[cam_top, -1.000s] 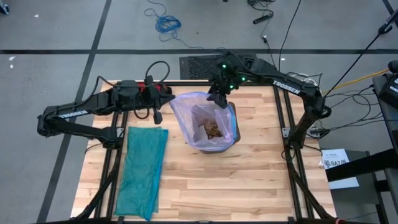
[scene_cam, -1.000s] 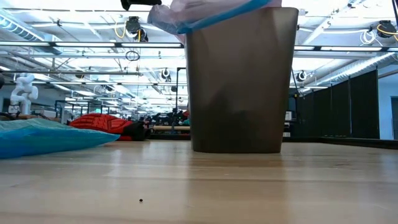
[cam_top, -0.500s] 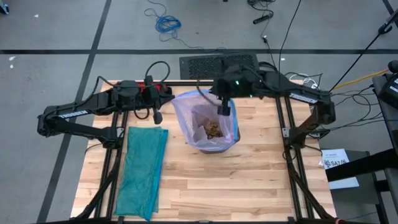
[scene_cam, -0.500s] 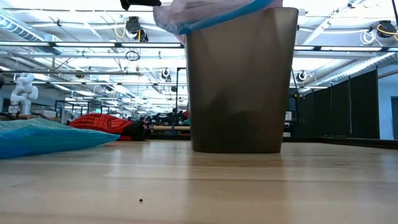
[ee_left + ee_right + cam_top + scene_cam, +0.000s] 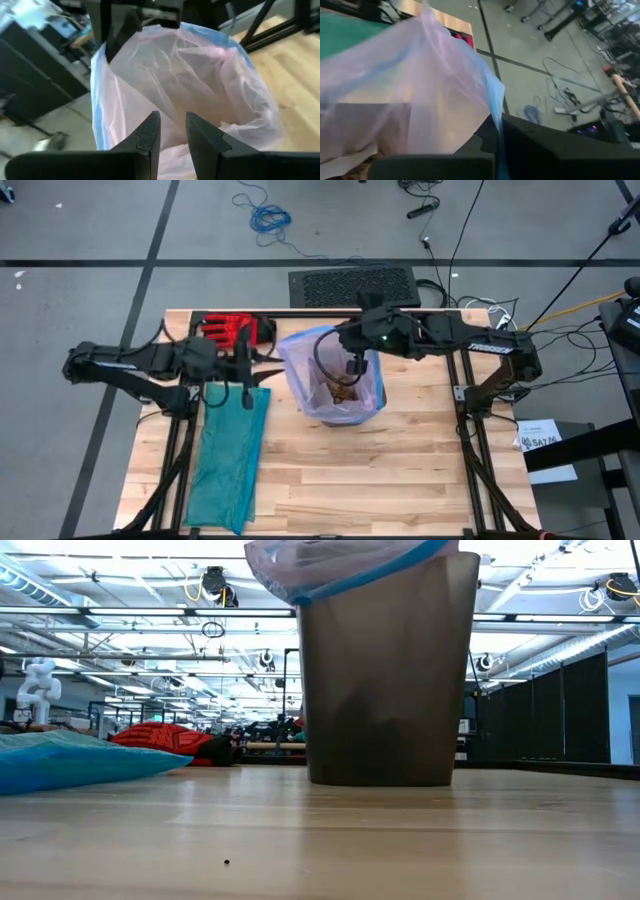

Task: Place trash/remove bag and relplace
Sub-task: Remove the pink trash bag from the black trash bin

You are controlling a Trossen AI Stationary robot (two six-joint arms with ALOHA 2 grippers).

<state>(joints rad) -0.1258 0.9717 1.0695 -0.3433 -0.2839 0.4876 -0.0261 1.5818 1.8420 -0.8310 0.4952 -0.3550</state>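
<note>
The right tool [image 5: 353, 367] hangs over the mouth of the bin, at the 12 o'clock side of the opening seen from above, with its arm reaching in from 3 o'clock. Its wrist view shows the blue hem of the bag [image 5: 492, 107] pinched between the dark fingers [image 5: 530, 150], so it is clamped on the liner's edge. The bag [image 5: 322, 365] is a thin pink-white liner draped over the rim of the brown bin [image 5: 385, 680], which stands upright near the desk's far-middle part. In the low view the liner's blue-edged rim bunches up above the top of the bin. Down inside the bag lies the trash [image 5: 343, 388], a small heap of brown crumpled paper.

The left tool [image 5: 247, 380] sits at 9 o'clock of the bin, just beside the bag. Its wrist view shows the two fingers [image 5: 147, 137] close together with only a narrow gap and nothing between them, pointed at the liner's outer wall.

A teal plastic bag [image 5: 230, 455] lies flat along the desk [image 5: 400, 470] toward 8 o'clock of the bin. A red glove [image 5: 228, 330] lies at the far edge, about 10 o'clock of the bin.
</note>
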